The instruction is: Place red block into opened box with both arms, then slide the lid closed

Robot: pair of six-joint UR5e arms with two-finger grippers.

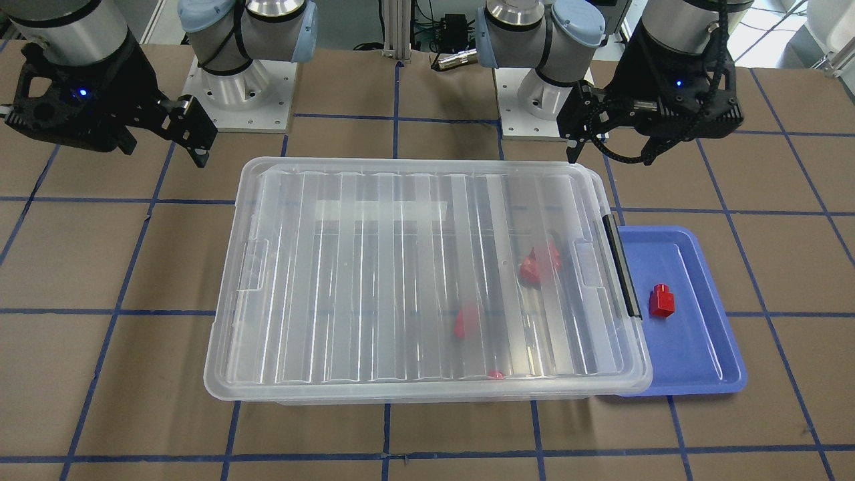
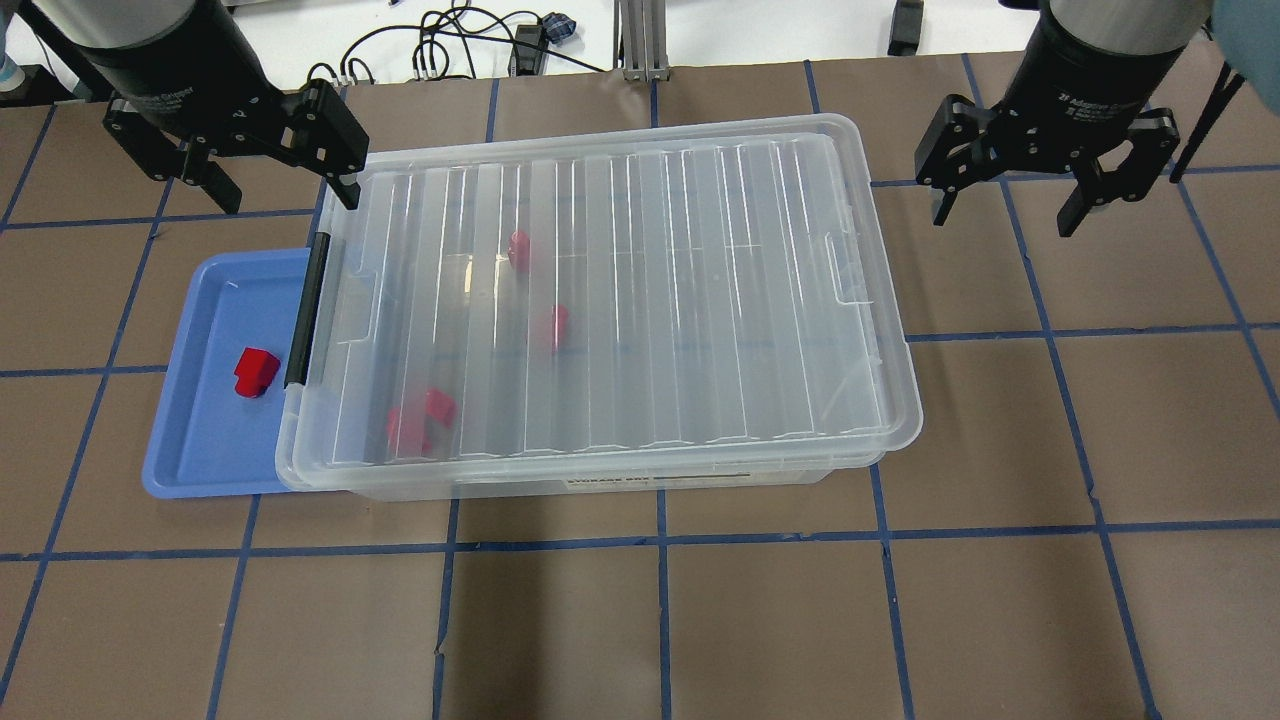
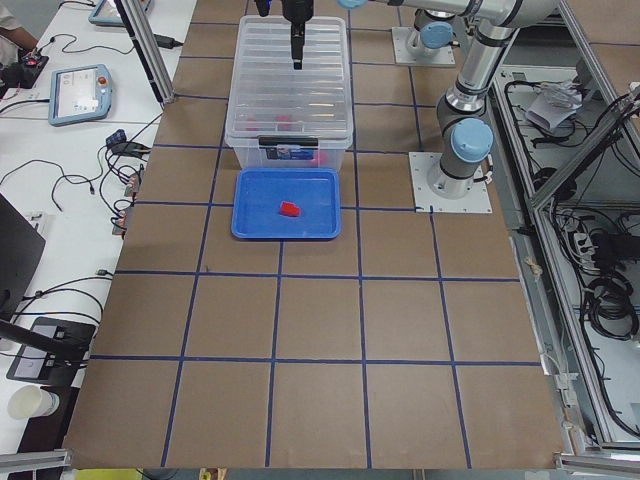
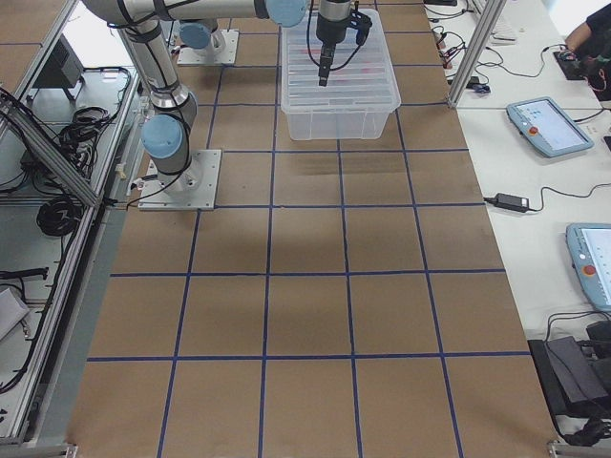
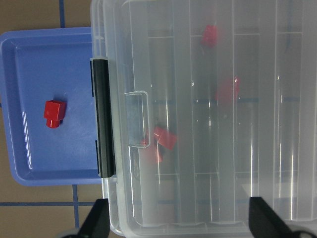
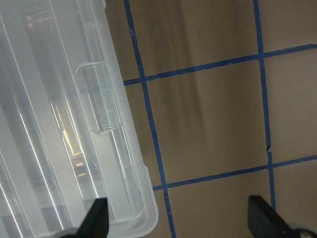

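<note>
One red block (image 2: pixel 256 372) (image 1: pixel 662 300) (image 5: pixel 53 113) lies on the blue tray (image 2: pixel 200 440) next to the box's black handle (image 2: pixel 306 310). The clear box (image 2: pixel 640 482) stands mid-table, and the ribbed lid (image 2: pixel 640 290) (image 1: pixel 401 267) lies over it, covering nearly the whole opening. Several more red blocks (image 2: pixel 422 420) (image 1: pixel 540 262) show blurred through the lid. My left gripper (image 2: pixel 285 190) (image 1: pixel 609 157) hangs open over the box's far corner at the handle end. My right gripper (image 2: pixel 1005 215) (image 1: pixel 163 150) is open above bare table past the box's other end. Neither holds anything.
The blue tray (image 1: pixel 695 361) is tucked partly under the box's handle end. Brown table (image 2: pixel 660 620) with blue tape lines stretches wide in front of the box. Arm bases (image 1: pixel 240 87) and cables sit at the table's robot side.
</note>
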